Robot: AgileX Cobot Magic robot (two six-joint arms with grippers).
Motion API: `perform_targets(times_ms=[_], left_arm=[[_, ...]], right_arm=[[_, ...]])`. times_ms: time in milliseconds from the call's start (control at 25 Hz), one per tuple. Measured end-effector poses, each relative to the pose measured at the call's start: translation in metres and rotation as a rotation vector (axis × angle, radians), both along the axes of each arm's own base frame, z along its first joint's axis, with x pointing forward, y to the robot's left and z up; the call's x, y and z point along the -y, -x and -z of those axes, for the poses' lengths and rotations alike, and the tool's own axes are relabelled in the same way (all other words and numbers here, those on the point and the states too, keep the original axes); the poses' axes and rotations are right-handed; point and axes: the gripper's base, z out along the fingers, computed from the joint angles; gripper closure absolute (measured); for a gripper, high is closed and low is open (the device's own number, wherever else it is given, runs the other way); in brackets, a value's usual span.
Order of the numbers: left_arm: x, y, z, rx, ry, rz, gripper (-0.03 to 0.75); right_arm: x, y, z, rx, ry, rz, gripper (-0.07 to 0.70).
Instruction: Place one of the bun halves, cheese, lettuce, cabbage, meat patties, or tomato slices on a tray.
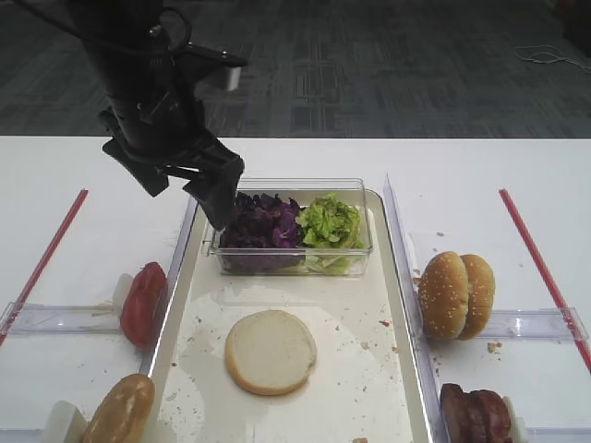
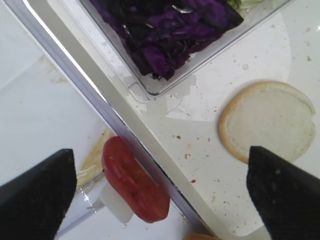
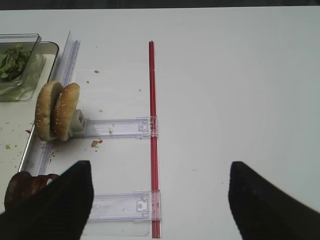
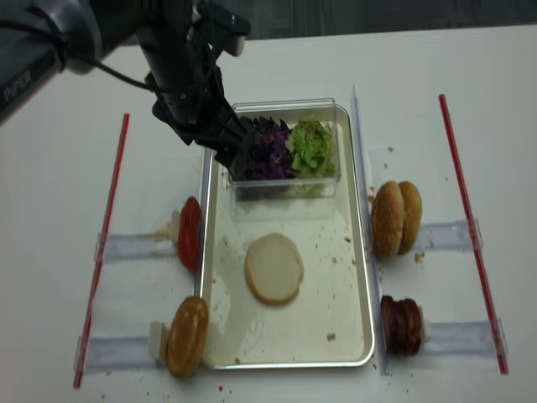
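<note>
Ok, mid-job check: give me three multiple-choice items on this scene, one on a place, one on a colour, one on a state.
1. Where does the round bun half with the pale cream cut face lie?
A. in the clear plastic box
B. on the long cream-white tray
C. on the bare table

2. What colour is the shredded cabbage in the clear plastic box?
A. dark purple
B. orange
C. white

3. How do the black left gripper's jaws stand?
A. shut on the bun
B. shut on a tomato slice
C. open and empty

Answers: 1 B, it lies cut face up on the tray floor. 2 A, purple beside the green lettuce. 3 C, the left wrist view shows fingers wide apart, nothing between.
</note>
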Motion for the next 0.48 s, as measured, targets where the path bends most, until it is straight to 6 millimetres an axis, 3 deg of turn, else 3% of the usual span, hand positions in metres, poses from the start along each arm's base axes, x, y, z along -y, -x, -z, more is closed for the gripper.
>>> perform_targets(times_ms=[200, 480], left_arm=[[-0.003, -0.001, 0.0, 0.009, -0.027, -0.056, 0.048], [-0.039, -0.016, 0.0, 0.027, -0.071, -0.195, 0.048]], right_arm=[[0.0, 0.0, 0.0, 0.0, 0.0, 0.0, 0.042], [0.0, 0.0, 0.0, 0.0, 0.0, 0.002, 0.042]])
